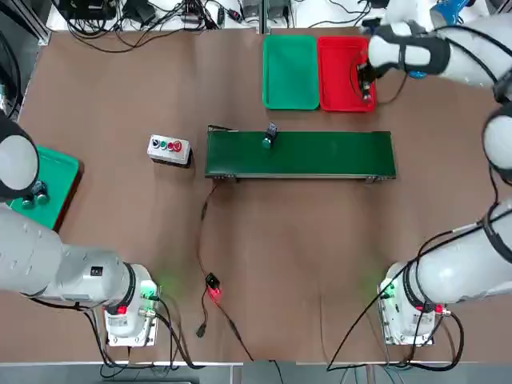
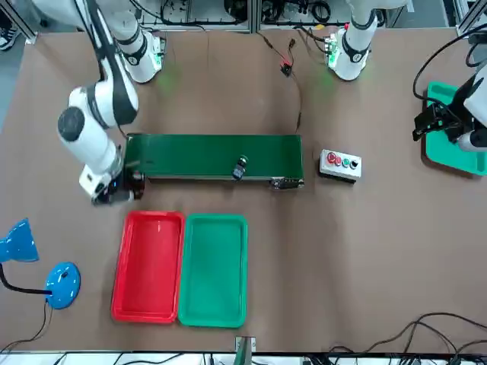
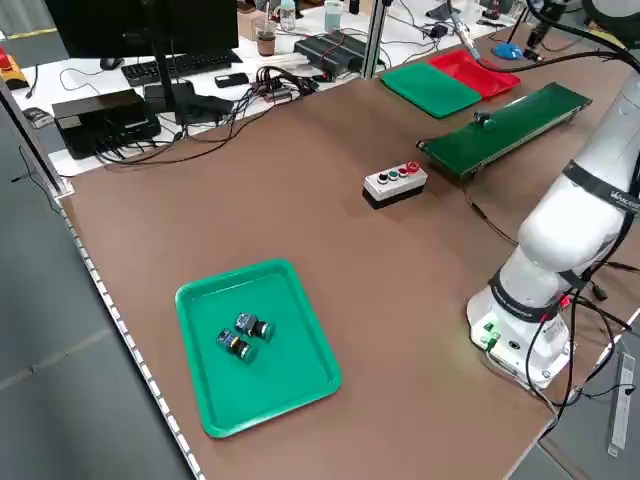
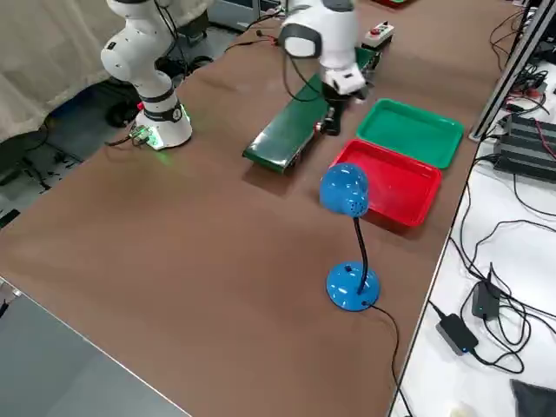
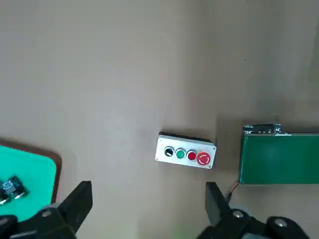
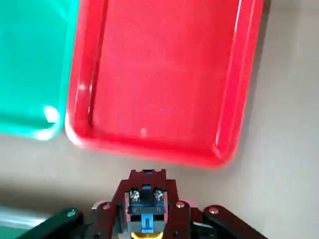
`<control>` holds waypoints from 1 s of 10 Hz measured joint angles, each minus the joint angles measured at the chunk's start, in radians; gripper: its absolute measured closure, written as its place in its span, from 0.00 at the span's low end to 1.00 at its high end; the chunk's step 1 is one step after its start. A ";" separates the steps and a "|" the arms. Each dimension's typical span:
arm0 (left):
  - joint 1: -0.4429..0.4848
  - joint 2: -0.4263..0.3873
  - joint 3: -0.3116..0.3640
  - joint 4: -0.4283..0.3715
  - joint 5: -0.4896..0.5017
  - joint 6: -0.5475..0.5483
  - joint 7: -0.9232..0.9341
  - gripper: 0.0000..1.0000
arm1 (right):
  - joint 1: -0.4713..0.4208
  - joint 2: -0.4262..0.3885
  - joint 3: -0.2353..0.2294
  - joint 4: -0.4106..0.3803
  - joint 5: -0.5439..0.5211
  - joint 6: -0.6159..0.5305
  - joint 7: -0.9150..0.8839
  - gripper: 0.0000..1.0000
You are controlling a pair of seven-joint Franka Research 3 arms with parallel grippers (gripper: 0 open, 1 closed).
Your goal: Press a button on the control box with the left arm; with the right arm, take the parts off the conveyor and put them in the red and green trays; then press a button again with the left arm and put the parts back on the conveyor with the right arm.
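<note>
My right gripper (image 6: pixel 144 219) was pinched on a small red-bodied switch part (image 6: pixel 145 196) with metal screw terminals, held above the bare tabletop between the green conveyor belt (image 1: pixel 300 153) and the near rim of the shallow red plastic tray (image 1: pixel 344 72). The part judged light, rigid and hard-shelled, its smooth sides prone to slipping; the flat flanks of the body were the sound hold, clear of the terminals. A second, green-capped part (image 1: pixel 270 136) stood on the belt by its far edge. The green plastic tray (image 1: pixel 290 70) lay empty. My left gripper (image 5: pixel 148 201) hung spread near the table's left edge, well short of the grey four-button control box (image 1: pixel 169 148)
</note>
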 joint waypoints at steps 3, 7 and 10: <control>-0.001 0.001 -0.001 0.000 0.000 0.000 0.000 0.00 | -0.020 0.268 -0.003 0.248 0.000 0.005 0.001 0.67; -0.001 0.001 -0.001 0.001 0.000 0.000 0.000 0.00 | -0.053 0.414 -0.002 0.350 -0.001 0.080 -0.003 0.67; -0.001 0.001 -0.001 0.001 0.000 0.000 0.000 0.00 | -0.050 0.441 -0.001 0.354 -0.001 0.106 -0.002 0.67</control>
